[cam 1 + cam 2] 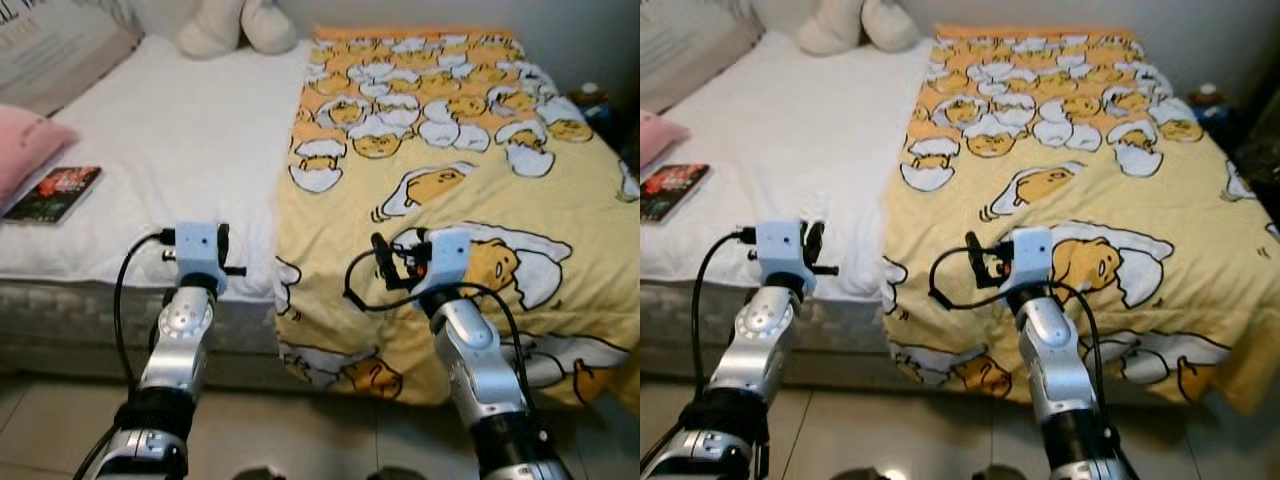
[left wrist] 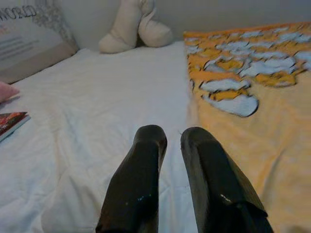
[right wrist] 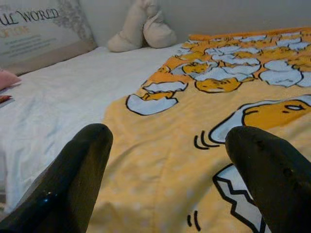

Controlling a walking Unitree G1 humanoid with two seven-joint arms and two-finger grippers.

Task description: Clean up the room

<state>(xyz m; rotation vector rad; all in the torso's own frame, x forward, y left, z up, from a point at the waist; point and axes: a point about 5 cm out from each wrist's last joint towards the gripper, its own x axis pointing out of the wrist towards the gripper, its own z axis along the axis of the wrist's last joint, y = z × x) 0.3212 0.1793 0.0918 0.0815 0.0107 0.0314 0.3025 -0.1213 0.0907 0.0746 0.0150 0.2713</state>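
Note:
A yellow blanket [image 1: 470,130] printed with cartoon eggs covers the right half of the bed and hangs over its near edge. The bare white sheet [image 1: 170,140] covers the left half. A dark book [image 1: 55,192] lies on the sheet at the far left, beside a pink pillow [image 1: 22,145]. My left gripper [image 2: 172,138] is shut on nothing, just above the sheet near the blanket's left edge. My right gripper [image 3: 170,141] is open wide, low over the blanket near the bed's front edge.
A cream plush toy [image 1: 235,25] and a printed grey pillow [image 1: 55,45] rest at the head of the bed. Dark items [image 1: 600,105] stand beyond the bed's right side. Tiled floor [image 1: 300,440] runs along the mattress front below my arms.

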